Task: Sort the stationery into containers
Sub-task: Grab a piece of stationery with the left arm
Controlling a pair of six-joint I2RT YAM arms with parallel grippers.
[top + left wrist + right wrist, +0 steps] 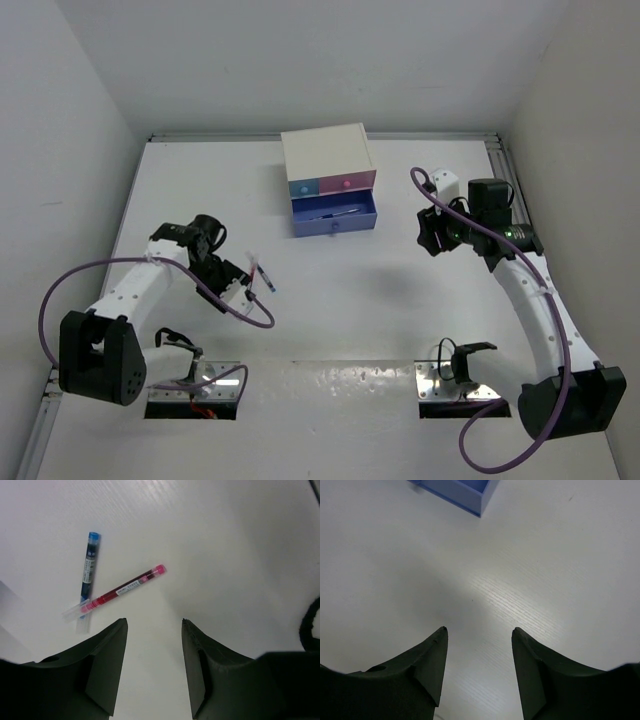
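Observation:
A thin red pen [125, 587] and a thin blue pen [89, 567] lie crossed on the white table, just ahead and left of my open, empty left gripper [154, 622]. In the top view the pens [263, 277] lie right beside the left gripper [243, 286]. The white cabinet [325, 158] stands at the back centre, with its light-blue drawer [303, 186] and pink drawer [348, 183] shut. The wide periwinkle drawer [333, 226] is pulled open with a pen-like item [335, 213] inside. My right gripper [430, 233] is open and empty to the right of that drawer, whose corner [465, 492] shows in the right wrist view above the jaws [479, 630].
White walls close the table on the left, back and right. A metal rail [497, 160] runs along the back right edge. Purple cables loop beside both arms. Two metal base plates [455, 385] sit at the near edge.

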